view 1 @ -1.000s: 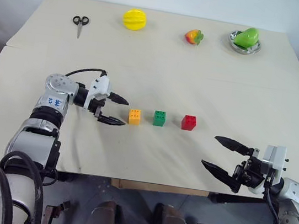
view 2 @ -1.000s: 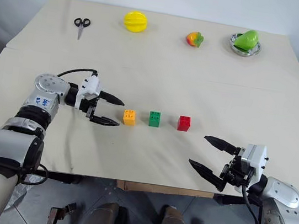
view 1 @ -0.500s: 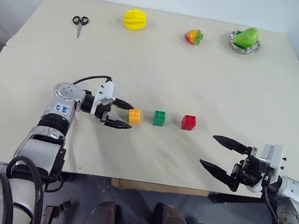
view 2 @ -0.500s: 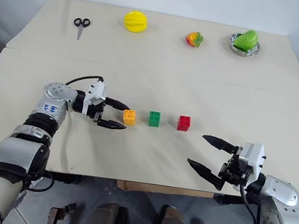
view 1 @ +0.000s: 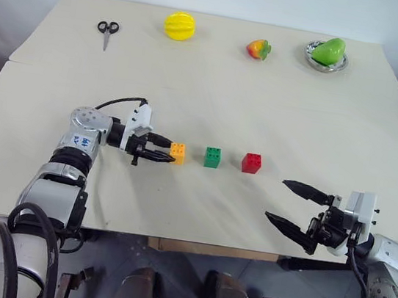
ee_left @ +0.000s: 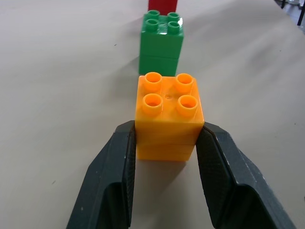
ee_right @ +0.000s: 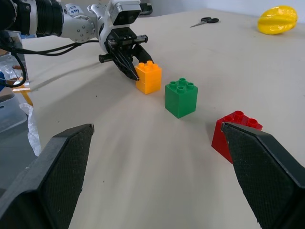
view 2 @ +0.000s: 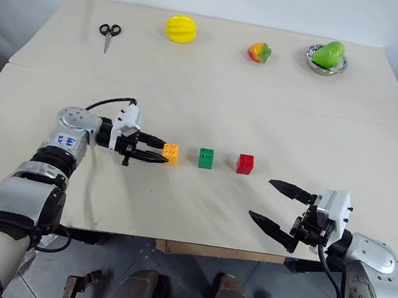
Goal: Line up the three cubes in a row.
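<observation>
3 cubes: orange cube (ee_left: 167, 116) in left gripper (view 1: 166, 153) jaws; right gripper (view 1: 296, 208) jaws wide.

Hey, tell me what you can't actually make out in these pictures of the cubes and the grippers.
- Red cube: cut off by the left wrist view's edge; only part of its side shows.
- Orange cube: the sides under the left gripper's pads are covered.
- Red cube in the right wrist view: partly behind a finger of the open right gripper.
- Bowl: contents beneath the green fruit hidden.
</observation>
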